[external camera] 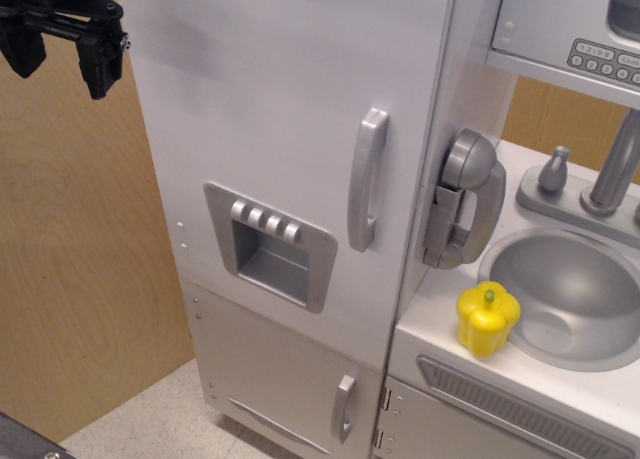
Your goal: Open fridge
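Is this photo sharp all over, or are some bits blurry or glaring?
In the observation.image view, the fridge door looks evenly lit and slightly soft, its curved handle casting a faint shadow; the yellow pepper is fairly crisp; the dark hand at top left is underexposed, detail lost.

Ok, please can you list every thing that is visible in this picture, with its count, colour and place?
fridge: 1, white, tall, left of centre; door shut
curved handle: 1, silver, right side of the fridge door
dispenser panel: 1, grey, four buttons, low on the fridge door
lower door: 1, white, under the fridge door, small silver handle
toy phone: 1, grey, on the side wall right of the fridge
sink: 1, grey, right
tap: 1, grey, behind the sink
pepper: 1, yellow, on the counter at the sink's left rim
microwave: 1, grey, top right, keypad
wooden panel: 1, light brown, left
gripper: 1, black, top left, apart from the fridge, fingers spread
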### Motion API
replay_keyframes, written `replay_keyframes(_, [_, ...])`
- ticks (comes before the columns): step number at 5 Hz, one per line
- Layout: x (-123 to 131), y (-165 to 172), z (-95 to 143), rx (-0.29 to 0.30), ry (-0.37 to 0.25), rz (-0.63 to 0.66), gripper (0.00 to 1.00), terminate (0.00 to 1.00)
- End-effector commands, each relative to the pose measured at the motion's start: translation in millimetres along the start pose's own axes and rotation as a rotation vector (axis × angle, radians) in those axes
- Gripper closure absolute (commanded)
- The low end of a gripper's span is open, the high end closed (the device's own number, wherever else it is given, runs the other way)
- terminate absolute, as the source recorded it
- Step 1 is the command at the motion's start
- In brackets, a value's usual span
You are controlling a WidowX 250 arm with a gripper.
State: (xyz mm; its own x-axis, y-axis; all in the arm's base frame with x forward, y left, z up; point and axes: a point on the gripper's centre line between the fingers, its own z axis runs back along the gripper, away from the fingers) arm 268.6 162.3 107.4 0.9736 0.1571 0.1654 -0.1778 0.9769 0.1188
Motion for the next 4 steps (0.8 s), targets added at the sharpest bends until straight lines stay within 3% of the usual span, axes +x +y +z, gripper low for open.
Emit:
replay_keyframes(1, [0.0,0.0,0.0,0.0,0.0,0.0,0.0,0.0])
replay_keyframes(2, [-10.8,-47.4,7.7,-0.051,-0.048,-0.049,0.0,0.0])
replay_keyframes(4, [-20.8,-121.8,22.5,-0.069,-0.117,-0.151,0.0,0.0])
